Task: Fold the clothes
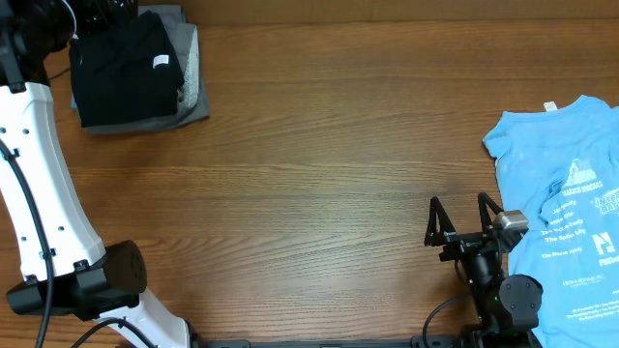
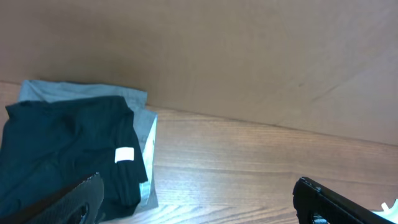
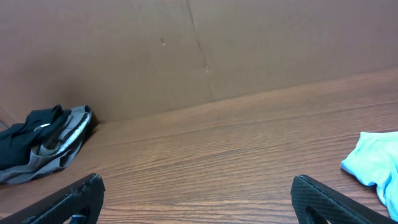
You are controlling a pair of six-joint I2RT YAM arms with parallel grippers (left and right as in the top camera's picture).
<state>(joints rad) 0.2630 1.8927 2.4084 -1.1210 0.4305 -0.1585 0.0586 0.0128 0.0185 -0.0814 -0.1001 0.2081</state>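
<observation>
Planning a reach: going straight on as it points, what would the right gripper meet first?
Probably nothing on the table: the right gripper faces bare wood, with only the brown wall beyond.

light-blue t-shirt [image 1: 551,164]: several lines of white print, too small to read. black t-shirt [image 2: 62,143]: small white neck label [image 2: 124,155], no legible text. nothing else found.

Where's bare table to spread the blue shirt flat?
The middle of the table is bare, between the black shirt on the grey garment far left and the blue shirt at the right edge. Crowded: near right, where the open right gripper sits beside the blue shirt; the left arm lines the left edge.
</observation>
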